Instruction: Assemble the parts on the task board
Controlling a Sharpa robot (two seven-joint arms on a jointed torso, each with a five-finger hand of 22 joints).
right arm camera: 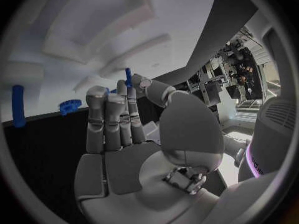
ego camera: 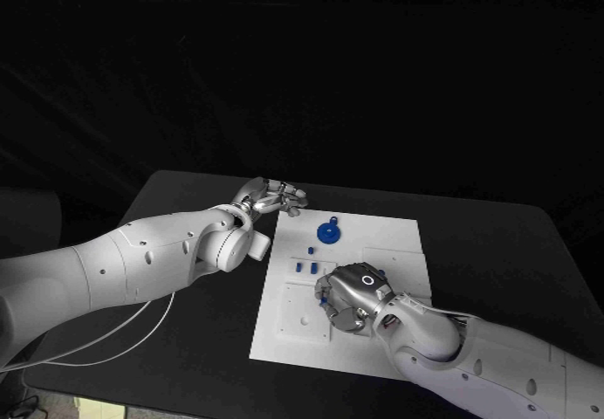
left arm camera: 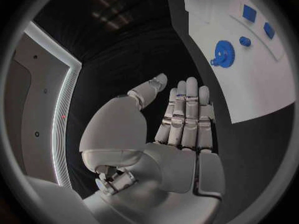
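The white task board (ego camera: 378, 253) lies in the middle of the black table. On it a blue gear (ego camera: 327, 232) sits near the far end, with small blue parts (ego camera: 307, 266) just nearer. My right hand (ego camera: 355, 295) hovers low over the board's near half. It pinches a thin blue peg (right arm camera: 128, 77) between thumb and fingertip. The right wrist view also shows another blue peg (right arm camera: 19, 112) and a small toothed blue piece (right arm camera: 70, 105). My left hand (ego camera: 267, 197) is off the board's far left corner, fingers (left arm camera: 187, 109) stretched out and holding nothing. The gear (left arm camera: 222, 52) shows beyond them.
The board has raised white blocks and recesses (right arm camera: 93, 30) under my right hand. Bare black table (ego camera: 504, 244) runs around the board on all sides. A white cable (ego camera: 120, 336) trails from my left arm over the table's near left.
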